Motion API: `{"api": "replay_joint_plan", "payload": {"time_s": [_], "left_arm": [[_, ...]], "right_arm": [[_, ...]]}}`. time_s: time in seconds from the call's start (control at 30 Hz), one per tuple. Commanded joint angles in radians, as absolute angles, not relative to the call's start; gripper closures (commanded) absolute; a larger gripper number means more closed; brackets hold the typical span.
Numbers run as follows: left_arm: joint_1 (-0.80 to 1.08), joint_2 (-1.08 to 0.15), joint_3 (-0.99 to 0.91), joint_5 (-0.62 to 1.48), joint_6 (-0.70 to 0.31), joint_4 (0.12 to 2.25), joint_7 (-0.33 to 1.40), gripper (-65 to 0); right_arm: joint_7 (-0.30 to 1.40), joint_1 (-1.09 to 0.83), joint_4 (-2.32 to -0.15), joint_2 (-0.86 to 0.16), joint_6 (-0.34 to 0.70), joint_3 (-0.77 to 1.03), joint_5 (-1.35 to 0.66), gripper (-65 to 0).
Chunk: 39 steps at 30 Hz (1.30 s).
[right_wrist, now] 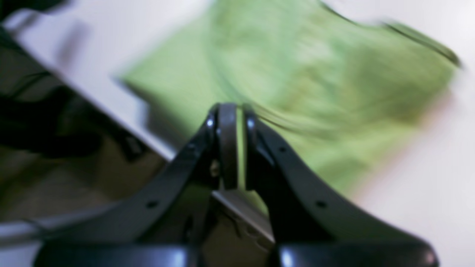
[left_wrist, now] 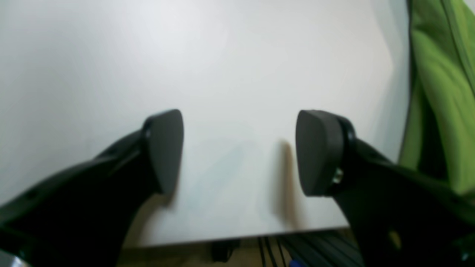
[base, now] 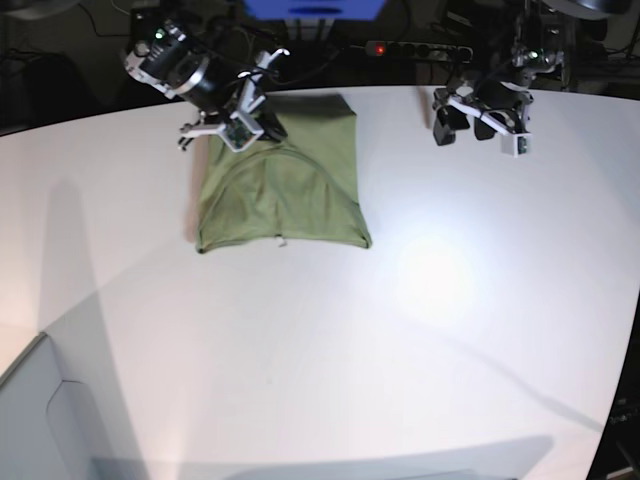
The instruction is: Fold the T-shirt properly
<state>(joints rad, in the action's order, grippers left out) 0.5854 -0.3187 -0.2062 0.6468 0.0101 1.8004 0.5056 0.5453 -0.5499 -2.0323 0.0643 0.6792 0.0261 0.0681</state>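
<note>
The olive-green T-shirt (base: 290, 190) lies partly folded on the white table (base: 400, 330), left of centre in the base view. My right gripper (base: 262, 128) is at the shirt's far edge and is shut on a pinch of the cloth. In the blurred right wrist view the fingers (right_wrist: 227, 144) stand almost together with green cloth (right_wrist: 297, 74) between and beyond them. My left gripper (base: 458, 125) is open and empty over bare table, apart from the shirt. In the left wrist view its pads (left_wrist: 167, 148) stand wide apart, and the shirt (left_wrist: 438, 92) shows at the right edge.
A power strip (base: 415, 48) with a red light lies behind the table's far edge. A blue object (base: 315, 8) is at the top. A grey box (base: 30, 420) stands at the lower left. Cables (left_wrist: 267, 252) hang below the table edge near my left gripper.
</note>
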Motion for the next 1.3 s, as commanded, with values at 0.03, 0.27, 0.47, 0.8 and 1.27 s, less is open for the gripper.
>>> {"api": "replay_joint_plan", "payload": {"time_s": [0.03,0.27,0.47,0.8,1.27], "left_arm": [[0.608,-0.329,-0.214,0.653,0.001,1.847,0.49,-45.4],[0.664,-0.329,-0.214,0.653,0.001,1.899,0.495,-45.4],[0.699,-0.329,-0.214,0.653,0.001,1.897,0.492,-45.4],[0.75,-0.329,-0.211,0.653,0.001,1.896,0.495,-45.4],[0.872,-0.341,-0.206,0.644,-0.001,1.922,0.496,-10.0]], "right_arm": [[0.518,-0.55,-2.028,0.068,0.698,-0.024,0.05,-0.1],[0.516,-0.467,-1.854,0.071,0.698,-0.094,0.051,-0.1],[0.437,-0.429,-1.704,0.062,0.698,-0.087,0.051,-0.1],[0.344,-0.476,-1.707,0.015,0.698,-0.087,0.048,-0.1],[0.349,-0.72,-1.998,0.002,0.698,-0.062,0.054,-0.2]]}}
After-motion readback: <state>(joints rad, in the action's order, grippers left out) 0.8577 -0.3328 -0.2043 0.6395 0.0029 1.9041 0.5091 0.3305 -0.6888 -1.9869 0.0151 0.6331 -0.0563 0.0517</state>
